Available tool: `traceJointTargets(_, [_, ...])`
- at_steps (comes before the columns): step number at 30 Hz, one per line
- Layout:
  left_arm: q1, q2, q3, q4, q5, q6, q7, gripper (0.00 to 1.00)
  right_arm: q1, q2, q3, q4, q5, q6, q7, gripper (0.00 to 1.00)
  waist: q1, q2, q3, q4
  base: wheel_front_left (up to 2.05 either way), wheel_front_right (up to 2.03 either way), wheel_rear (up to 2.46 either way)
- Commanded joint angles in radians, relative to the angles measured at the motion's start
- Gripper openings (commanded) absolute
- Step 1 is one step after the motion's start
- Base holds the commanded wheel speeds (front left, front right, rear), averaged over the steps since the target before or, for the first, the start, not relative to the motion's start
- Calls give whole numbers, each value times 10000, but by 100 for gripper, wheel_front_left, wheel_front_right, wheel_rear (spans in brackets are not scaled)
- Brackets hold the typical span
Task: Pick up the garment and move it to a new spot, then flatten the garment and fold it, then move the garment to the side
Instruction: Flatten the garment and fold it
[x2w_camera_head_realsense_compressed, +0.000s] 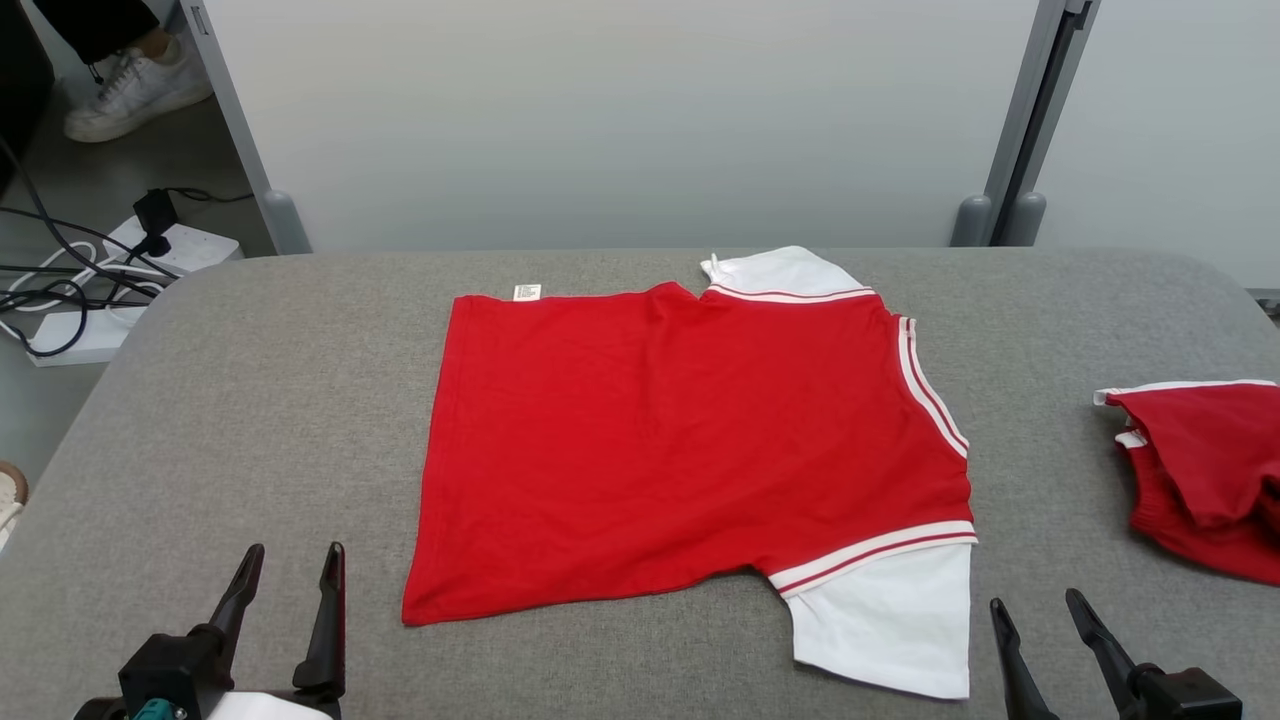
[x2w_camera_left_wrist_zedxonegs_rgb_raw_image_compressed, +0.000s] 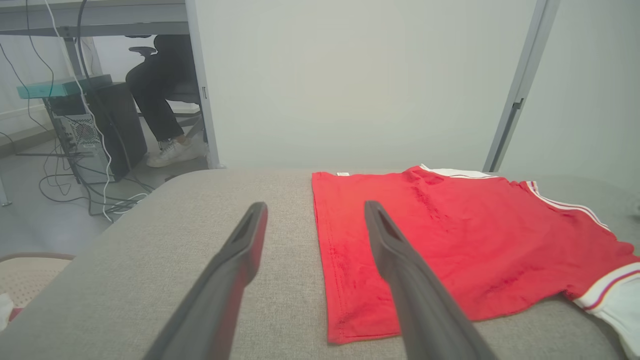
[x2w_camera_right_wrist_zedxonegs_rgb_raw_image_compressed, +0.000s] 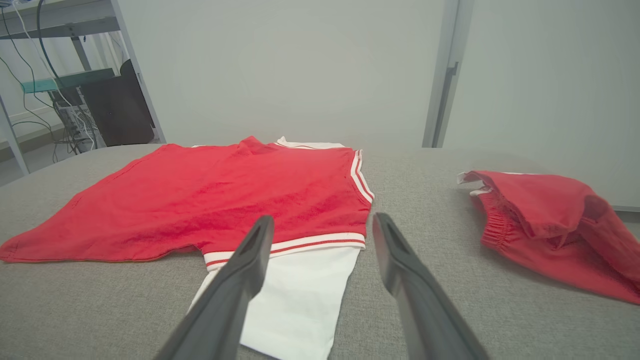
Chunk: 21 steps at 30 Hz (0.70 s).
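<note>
The garment (x2w_camera_head_realsense_compressed: 680, 440) is a red T-shirt with white, red-striped sleeves, spread flat in the middle of the grey padded table (x2w_camera_head_realsense_compressed: 250, 420). One white sleeve (x2w_camera_head_realsense_compressed: 890, 620) points toward me, the other (x2w_camera_head_realsense_compressed: 780, 270) lies at the far edge. My left gripper (x2w_camera_head_realsense_compressed: 290, 565) is open near the front left, short of the shirt's hem (x2w_camera_left_wrist_zedxonegs_rgb_raw_image_compressed: 340, 280). At the front right my right gripper (x2w_camera_head_realsense_compressed: 1035, 610) is open beside the near sleeve (x2w_camera_right_wrist_zedxonegs_rgb_raw_image_compressed: 300, 295), holding nothing.
A second red piece of clothing (x2w_camera_head_realsense_compressed: 1200, 470) lies bunched at the table's right edge. Behind the table stand pale partition panels (x2w_camera_head_realsense_compressed: 620, 120). On the floor at left are a power strip with cables (x2w_camera_head_realsense_compressed: 120, 270) and a person's white shoe (x2w_camera_head_realsense_compressed: 135, 90).
</note>
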Motion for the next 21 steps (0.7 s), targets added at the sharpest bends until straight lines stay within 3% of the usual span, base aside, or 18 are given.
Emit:
traceJointTargets(1, [-434,145,451,-114,98,-91,-87,100,-219,-76,231,-327,-40,14,-127,100,0,-1,13,-12,0,0,0])
traceJointTargets(21, [-887,-184,592,393,401,-477,-87,100,-451,-47,382,-347,-131,14,-56,100,0,-1,276,-5,0,0,0])
